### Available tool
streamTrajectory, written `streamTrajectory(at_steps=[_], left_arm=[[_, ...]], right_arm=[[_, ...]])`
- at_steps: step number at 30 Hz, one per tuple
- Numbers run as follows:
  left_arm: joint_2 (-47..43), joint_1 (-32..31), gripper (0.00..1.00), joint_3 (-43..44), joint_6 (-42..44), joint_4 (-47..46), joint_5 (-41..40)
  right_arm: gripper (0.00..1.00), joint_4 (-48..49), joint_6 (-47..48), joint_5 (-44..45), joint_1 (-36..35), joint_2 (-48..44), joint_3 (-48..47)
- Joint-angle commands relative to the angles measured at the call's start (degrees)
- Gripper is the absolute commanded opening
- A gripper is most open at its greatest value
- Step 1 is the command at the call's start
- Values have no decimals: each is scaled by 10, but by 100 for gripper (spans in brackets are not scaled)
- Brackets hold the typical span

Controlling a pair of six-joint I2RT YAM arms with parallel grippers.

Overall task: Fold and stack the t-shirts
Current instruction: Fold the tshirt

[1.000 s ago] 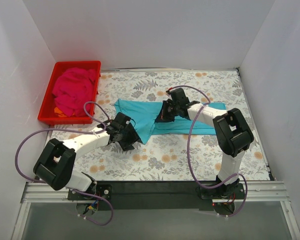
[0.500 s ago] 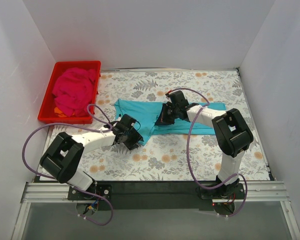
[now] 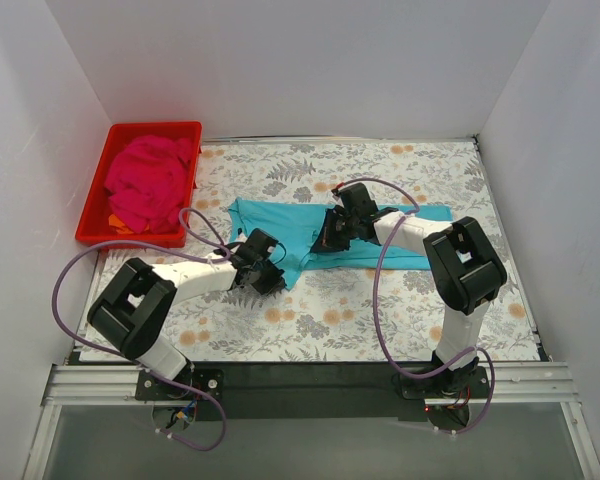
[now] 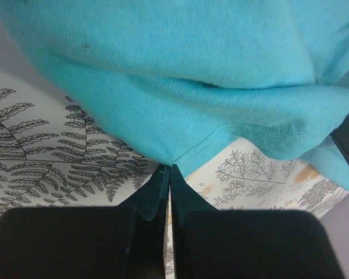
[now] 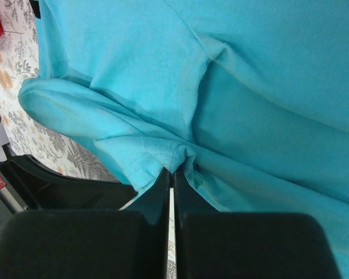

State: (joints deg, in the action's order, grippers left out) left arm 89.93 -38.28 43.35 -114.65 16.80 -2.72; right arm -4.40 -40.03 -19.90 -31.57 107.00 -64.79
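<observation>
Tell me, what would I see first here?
A blue shirt lies spread on the flowery table, pinched by the left gripper at its near edge and the right gripper near its middle. A pink shirt sits crumpled in a red tray at the far left corner.

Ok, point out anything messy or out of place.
The pink t-shirt sits crumpled and unfolded in the red tray. The turquoise t-shirt lies askew, its near edge bunched into folds. Nothing looks damaged.
</observation>
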Motion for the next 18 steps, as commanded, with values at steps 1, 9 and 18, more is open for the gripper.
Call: streamTrajectory(at_steps=[1,9,18], left_arm=[[6,-3,0,5,2,19,-47],[-11,12,0,91,86,63,-113],[72,88,0,240,262,45,-88]], right_arm=[[1,13,9,-8,-2,-6,0],[1,11,28,-1,-1,1,-21],[1,7,34,-10,15,33,-62]])
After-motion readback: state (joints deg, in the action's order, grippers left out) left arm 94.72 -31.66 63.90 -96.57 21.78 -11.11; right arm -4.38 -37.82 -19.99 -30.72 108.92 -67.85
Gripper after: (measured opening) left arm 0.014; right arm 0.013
